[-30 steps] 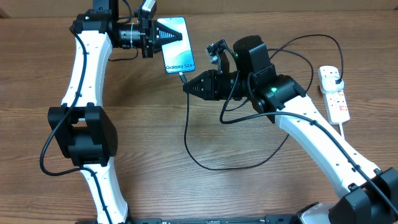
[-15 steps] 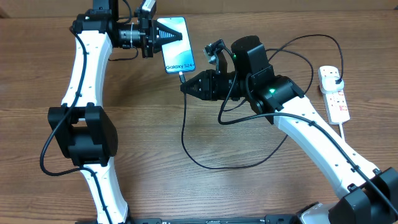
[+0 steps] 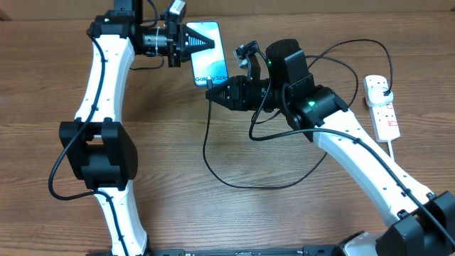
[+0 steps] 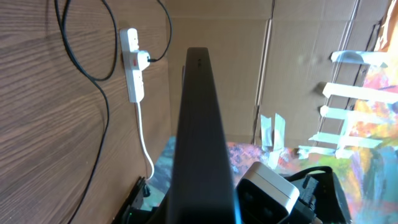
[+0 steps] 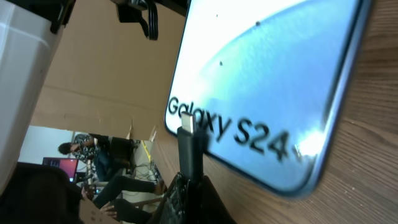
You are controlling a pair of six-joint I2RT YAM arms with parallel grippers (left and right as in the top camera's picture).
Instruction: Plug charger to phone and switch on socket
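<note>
My left gripper is shut on the phone and holds it off the table at the back, screen up, showing "Galaxy S24+". The left wrist view shows the phone edge-on. My right gripper is shut on the charger's connector tip just below the phone's lower edge. In the right wrist view the connector stands in front of the phone screen and is not in a port. The black cable loops over the table to its plug in the socket.
The socket's white strip lies near the right table edge, and also shows in the left wrist view. Its thick white cord runs toward the front. Cable slack lies across the middle of the wooden table.
The left gripper has shifted the phone a little to the right. The right gripper has moved up and back with the connector, closer to the phone's lower edge. The cable loop has shifted with it.
</note>
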